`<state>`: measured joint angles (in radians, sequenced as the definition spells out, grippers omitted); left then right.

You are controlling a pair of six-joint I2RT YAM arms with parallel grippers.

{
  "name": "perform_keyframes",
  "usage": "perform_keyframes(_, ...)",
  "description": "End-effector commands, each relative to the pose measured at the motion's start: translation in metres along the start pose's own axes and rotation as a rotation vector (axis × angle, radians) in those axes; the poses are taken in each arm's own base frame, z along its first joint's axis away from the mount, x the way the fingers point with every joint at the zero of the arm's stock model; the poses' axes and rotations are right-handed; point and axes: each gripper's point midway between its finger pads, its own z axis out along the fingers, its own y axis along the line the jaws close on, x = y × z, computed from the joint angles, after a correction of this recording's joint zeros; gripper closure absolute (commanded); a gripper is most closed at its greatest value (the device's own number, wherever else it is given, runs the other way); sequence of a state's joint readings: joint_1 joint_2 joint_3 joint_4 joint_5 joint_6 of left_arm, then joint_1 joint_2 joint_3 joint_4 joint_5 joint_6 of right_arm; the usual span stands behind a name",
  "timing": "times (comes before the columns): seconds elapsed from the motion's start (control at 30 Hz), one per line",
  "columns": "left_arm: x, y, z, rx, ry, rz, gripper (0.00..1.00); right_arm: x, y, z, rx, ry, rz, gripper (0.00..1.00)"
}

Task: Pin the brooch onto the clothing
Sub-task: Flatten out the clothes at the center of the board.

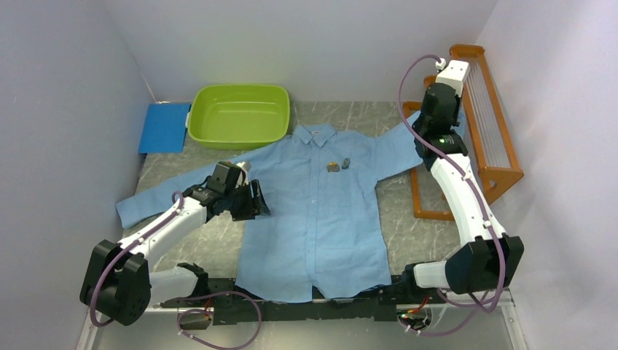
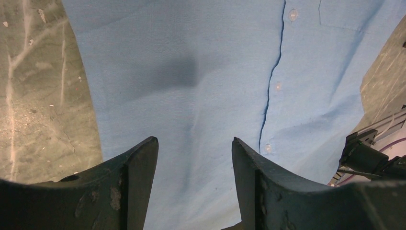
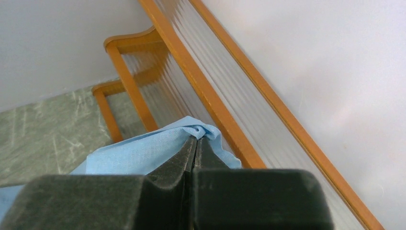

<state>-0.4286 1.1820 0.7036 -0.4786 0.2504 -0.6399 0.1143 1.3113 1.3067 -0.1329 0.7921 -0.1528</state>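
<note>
My right gripper (image 3: 196, 143) is pressed together on the end of the shirt's sleeve; a fold of blue cloth bunches at its tips, up beside the wooden rack (image 3: 225, 103). I judge the pinch is there to draw the sleeve out so the front lies flat for pinning. My left gripper (image 2: 194, 160) is spread with nothing between its fingers; it hangs over the shirt's body beside the button placket (image 2: 270, 91), probably placed to smooth or hold down the cloth.

The light blue shirt (image 1: 321, 219) lies face up, collar toward the far wall, hem at the arm bases. On its chest rest two small things just beside each other: the brooch (image 1: 332, 167), as I take the brownish one to be, and a grey piece (image 1: 346, 162), perhaps its backing; both are too small to be sure of. Neither gripper is near them, so I judge the pinning itself not yet begun.

The table (image 1: 397, 219) is grey-green, marbled and scuffed; a green tub (image 1: 239, 115) sits at the far edge near the collar, a blue sheet (image 1: 165, 127) just beside it; plain pale walls close in on three sides.
</note>
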Motion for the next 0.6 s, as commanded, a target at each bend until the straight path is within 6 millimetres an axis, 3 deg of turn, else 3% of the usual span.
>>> perform_keyframes(0.0, -0.013, -0.014, -0.008, 0.047, -0.04, 0.026, 0.37, -0.046, -0.02, 0.005, 0.089, -0.112, 0.02, 1.0)
perform_keyframes(0.57, -0.013, -0.014, -0.012, 0.046, -0.049, 0.028, 0.36, -0.085, -0.041, 0.015, 0.224, -0.206, -0.044, 1.0)
